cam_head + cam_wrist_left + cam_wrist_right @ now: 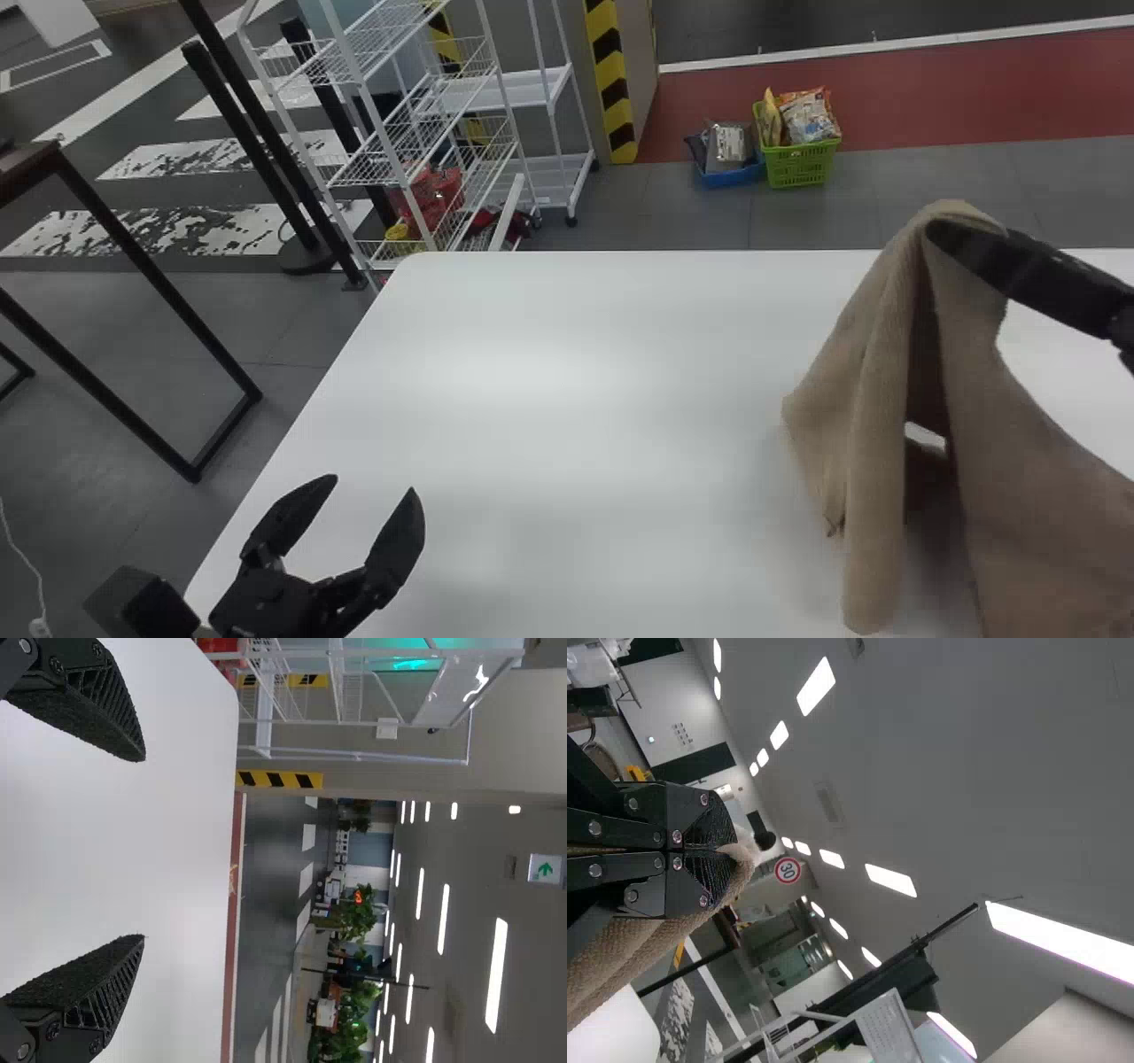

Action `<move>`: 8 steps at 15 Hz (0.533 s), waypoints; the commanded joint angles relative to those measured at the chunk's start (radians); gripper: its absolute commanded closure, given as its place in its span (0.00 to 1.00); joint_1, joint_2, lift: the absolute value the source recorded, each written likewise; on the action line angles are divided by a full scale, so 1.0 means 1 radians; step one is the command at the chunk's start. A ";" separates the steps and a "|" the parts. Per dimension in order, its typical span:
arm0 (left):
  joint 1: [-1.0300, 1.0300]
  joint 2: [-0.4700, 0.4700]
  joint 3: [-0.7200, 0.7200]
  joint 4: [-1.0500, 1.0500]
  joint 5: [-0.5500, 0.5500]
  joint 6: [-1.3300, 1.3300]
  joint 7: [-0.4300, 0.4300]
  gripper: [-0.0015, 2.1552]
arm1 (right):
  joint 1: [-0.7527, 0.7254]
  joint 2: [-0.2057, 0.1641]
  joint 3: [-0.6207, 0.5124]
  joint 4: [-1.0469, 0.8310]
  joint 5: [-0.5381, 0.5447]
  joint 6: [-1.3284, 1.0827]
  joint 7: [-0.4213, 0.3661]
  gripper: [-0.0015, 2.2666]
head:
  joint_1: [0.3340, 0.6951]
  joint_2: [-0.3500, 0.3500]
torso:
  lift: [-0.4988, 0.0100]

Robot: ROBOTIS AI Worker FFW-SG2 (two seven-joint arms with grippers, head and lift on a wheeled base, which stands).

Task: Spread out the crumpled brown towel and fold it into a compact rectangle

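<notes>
Brown towel [1019,478] cropped, right end effector [941,232] part-hidden

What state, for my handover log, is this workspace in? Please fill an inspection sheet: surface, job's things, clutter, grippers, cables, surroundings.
Surface: white table, flat, with glare around its middle.
Job's things: brown towel draped in loose folds from the right gripper; not yet spread out or folded.
Clutter: on the floor past the far edge, a green basket of packets beside a blue basket.
Grippers: right shut on the towel; left gripper open, nothing held, at the near left.
Cables: white cable on the floor, left of the table.
Surroundings: white wire rack beyond the far left corner; yellow-and-black striped pillar guard behind.
</notes>
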State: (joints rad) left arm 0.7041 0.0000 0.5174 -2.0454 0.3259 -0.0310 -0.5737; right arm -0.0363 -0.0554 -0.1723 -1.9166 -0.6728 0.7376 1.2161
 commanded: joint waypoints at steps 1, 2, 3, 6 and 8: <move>0.000 -0.003 0.001 -0.010 0.013 0.000 -0.025 0.04 | -0.007 -0.003 0.016 -0.030 0.067 0.053 -0.026 0.57 | 1.00 1.00 | 0.73; -0.002 -0.003 -0.002 -0.012 0.013 0.000 -0.025 0.04 | -0.005 -0.003 0.033 -0.036 0.134 0.062 -0.027 0.57 | 1.00 1.00 | 0.73; -0.006 -0.003 -0.008 -0.012 0.013 0.000 -0.025 0.04 | -0.008 -0.003 0.045 -0.036 0.151 0.069 -0.026 0.57 | 1.00 1.00 | 0.73; -0.011 -0.003 -0.033 -0.039 0.005 0.003 -0.031 0.04 | -0.022 -0.001 0.089 -0.036 0.113 0.078 -0.027 0.57 | 1.00 1.00 | 0.73; -0.011 -0.003 -0.042 -0.039 0.005 0.003 -0.029 0.04 | -0.039 0.000 0.128 -0.036 0.039 0.093 -0.053 0.57 | 1.00 1.00 | 0.73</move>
State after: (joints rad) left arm 0.6931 0.0000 0.4804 -2.0834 0.3316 -0.0288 -0.6030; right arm -0.0642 -0.0561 -0.0730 -1.9527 -0.5828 0.8202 1.1758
